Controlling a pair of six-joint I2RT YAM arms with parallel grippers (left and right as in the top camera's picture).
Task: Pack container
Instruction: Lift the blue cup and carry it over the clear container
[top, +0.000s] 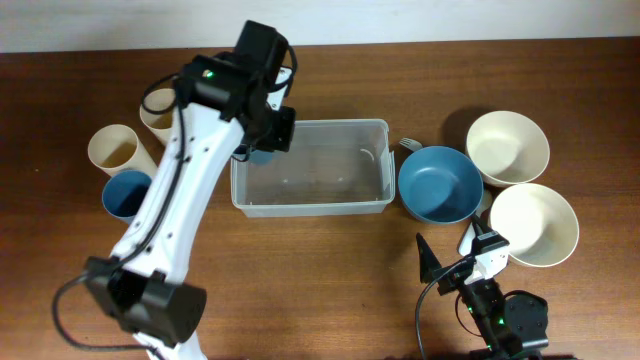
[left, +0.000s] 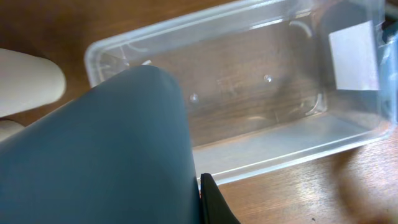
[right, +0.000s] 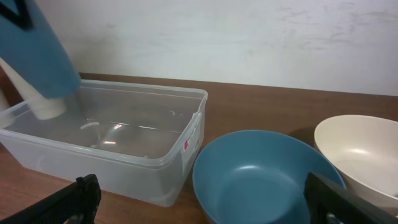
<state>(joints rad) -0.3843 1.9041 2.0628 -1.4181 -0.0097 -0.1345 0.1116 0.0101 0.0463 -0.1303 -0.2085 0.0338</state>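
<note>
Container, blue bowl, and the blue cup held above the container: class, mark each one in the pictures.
container (top: 310, 208), overhead view, on its near long wall.
blue bowl (top: 440, 185), overhead view, on its inner floor.
blue cup (left: 93, 162), left wrist view, on its side wall.

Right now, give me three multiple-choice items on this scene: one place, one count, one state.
1. What stands just right of the container? A blue bowl B red mug C plate
2. How many cream bowls? A one B two C four
3. The left gripper is: A open and empty B shut on a blue cup C out of view
1A: it sits by the container's right end. 2B: both stand at the far right. 3B: the cup hangs over the container's left end.
</note>
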